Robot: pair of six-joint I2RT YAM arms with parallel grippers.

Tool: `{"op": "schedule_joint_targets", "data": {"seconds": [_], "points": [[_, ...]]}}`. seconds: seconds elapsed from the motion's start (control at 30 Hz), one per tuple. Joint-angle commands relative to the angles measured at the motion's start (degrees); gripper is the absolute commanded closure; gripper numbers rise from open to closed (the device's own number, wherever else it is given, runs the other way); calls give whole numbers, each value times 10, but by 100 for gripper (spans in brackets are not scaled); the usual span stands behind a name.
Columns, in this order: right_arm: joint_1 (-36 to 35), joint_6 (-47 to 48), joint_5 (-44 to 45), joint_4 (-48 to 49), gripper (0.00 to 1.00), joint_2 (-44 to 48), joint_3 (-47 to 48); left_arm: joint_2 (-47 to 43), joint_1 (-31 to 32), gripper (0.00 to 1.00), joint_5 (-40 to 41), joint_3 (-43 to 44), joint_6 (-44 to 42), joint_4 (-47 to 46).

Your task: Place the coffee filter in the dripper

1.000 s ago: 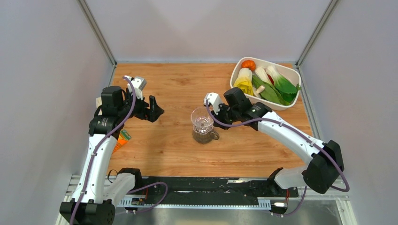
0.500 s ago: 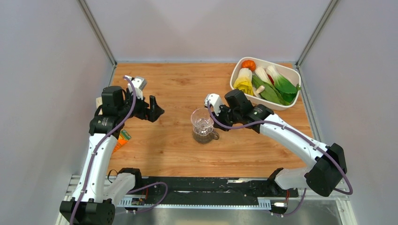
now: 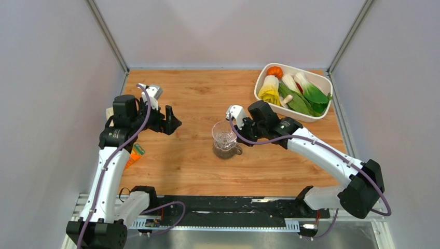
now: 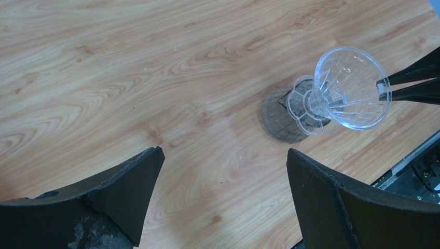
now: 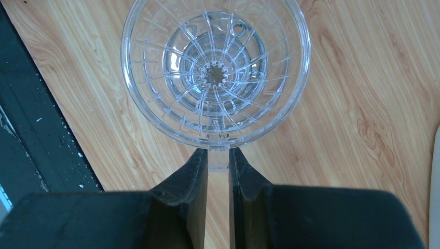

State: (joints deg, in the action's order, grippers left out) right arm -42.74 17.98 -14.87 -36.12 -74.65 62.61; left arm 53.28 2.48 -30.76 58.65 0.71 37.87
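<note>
R gripper (image 5: pixel 218 155) is closed on the small tab at the rim of the dripper (image 5: pixel 215 72), pinched betw. both fingers. The dripper is mid-bench (image 3: pixel 181 93), right over the glass jug (image 3: pixel 227 151). From the left wrist view it looks tilted, base flange at the jug's mouth; can't tell if it rests there. L gripper (image 4: pixel 224 155) hangs wide open, above bare wood, well apart to the dripper's left. Orange packet (image 3: pixel 136 154) lies by the left edge. Veg tub (image 3: pixel 270 70) sits at the far right corner.
</note>
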Motion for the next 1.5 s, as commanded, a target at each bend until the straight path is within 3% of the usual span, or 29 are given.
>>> {"op": "schedule_joint_targets", "data": {"seconds": [0.0, 0.07, 0.23, 0.6, 1.1, 1.2, 1.33, 1.47], "points": [[-4, -20, 15, 22, 100, 23, -1, 1, -4, 0, -1, 2, -3, -16], [-4, -21, 12, 23, 99, 24, 0, 1, -4, 0, -1, 2, -3, -16], [-5, -17, -2, 24, 82, 20, -3, 0, -4, 0, -1, 2, -4, -16], [-5, -15, -4, 24, 68, 11, -3, -3, -4, 0, -1, 2, -5, -10], [-5, -18, -11, 32, 64, -4, 6, -3, -4, 0, -1, 2, -6, -8], [-5, -18, -13, 31, 50, 2, 5, -2, -4, 0, -2, 3, -7, -6], [-5, -12, -14, 23, 23, 27, 6, -3, -4, 0, -4, 7, -7, 1], [-4, 0, -25, 7, 6, 53, 16, -1, -4, 0, -3, 16, -26, 18]]}}
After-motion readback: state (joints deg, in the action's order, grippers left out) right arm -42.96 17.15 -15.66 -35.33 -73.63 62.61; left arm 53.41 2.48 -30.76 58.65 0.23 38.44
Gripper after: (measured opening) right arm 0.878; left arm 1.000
